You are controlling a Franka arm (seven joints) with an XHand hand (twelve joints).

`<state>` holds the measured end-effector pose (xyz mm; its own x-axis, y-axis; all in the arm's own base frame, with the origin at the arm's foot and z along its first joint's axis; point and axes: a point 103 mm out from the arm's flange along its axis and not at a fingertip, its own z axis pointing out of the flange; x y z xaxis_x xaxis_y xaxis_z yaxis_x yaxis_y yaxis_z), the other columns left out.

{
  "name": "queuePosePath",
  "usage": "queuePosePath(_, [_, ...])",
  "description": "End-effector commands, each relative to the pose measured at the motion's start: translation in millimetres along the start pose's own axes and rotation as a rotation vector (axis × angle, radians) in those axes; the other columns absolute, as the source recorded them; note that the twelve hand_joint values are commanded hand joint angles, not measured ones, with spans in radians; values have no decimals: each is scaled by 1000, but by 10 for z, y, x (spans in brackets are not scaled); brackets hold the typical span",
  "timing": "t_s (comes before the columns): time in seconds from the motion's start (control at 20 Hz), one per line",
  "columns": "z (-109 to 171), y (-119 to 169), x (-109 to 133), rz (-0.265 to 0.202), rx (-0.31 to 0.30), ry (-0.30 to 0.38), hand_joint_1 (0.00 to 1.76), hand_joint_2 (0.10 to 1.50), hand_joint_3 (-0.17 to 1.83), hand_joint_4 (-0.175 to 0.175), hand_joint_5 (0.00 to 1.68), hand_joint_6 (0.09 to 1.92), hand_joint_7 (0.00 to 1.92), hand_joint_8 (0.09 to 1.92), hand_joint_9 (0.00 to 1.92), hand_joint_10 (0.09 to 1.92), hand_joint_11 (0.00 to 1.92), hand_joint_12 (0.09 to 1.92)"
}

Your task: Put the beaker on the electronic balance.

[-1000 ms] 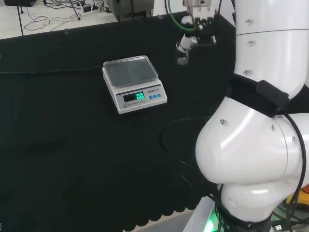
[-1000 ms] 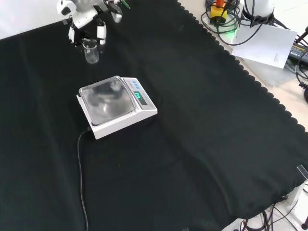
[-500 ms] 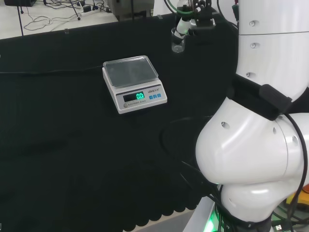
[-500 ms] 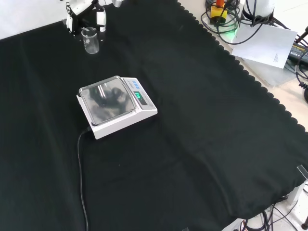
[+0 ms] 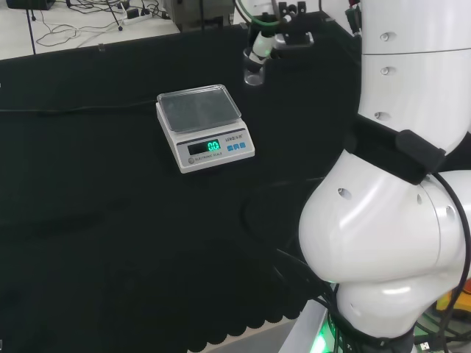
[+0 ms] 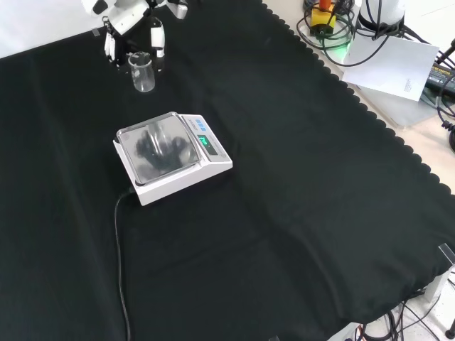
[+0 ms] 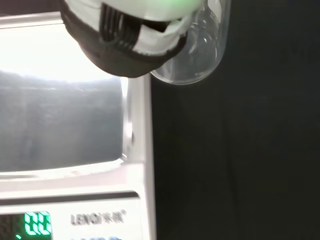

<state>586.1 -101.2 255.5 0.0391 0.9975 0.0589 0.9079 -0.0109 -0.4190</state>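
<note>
The hand [image 5: 283, 35] [image 6: 131, 21] holds a small clear glass beaker [image 5: 254, 70] [image 6: 143, 72] upright in the air, its fingers curled round the beaker's upper part. In the head view the beaker hangs above and to the right of the white electronic balance [image 5: 204, 129], apart from it. From the front, the beaker sits beyond the balance [image 6: 170, 156], whose steel pan [image 6: 156, 145] carries nothing. The wrist view has the beaker [image 7: 200, 45] under a finger [image 7: 130, 35], just off the pan's [image 7: 60, 120] edge, with the lit green display [image 7: 37, 222] below.
A black cable [image 6: 119, 270] runs from the balance's side over the black cloth toward the front. The arm's big white links [image 5: 397, 220] stand at the right of the head view. Papers and cables [image 6: 391, 57] lie beyond the cloth's scalloped edge.
The hand has lifted the beaker and carried it left in the head view, toward the balance. In the front view it has come slightly nearer the pan.
</note>
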Motion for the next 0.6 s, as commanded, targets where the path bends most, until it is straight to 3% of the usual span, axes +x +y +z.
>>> queuePosePath(0.05, [-19,296,636,57,42,-119,1269,1090,-1,-175,1017,938,1039,941,1239,677,1258,713])
queuePosePath(0.2, [-7,458,1003,-24,50,-72,1269,1089,-1,-175,1018,936,1040,939,1241,674,1259,712])
queuePosePath(0.3, [-1,480,1069,-56,40,-39,1269,1089,-1,-175,1019,935,1041,938,1243,672,1260,712])
queuePosePath(0.6, [47,412,924,-155,30,33,1270,1088,-1,-175,1020,933,1043,935,1247,666,1262,710])
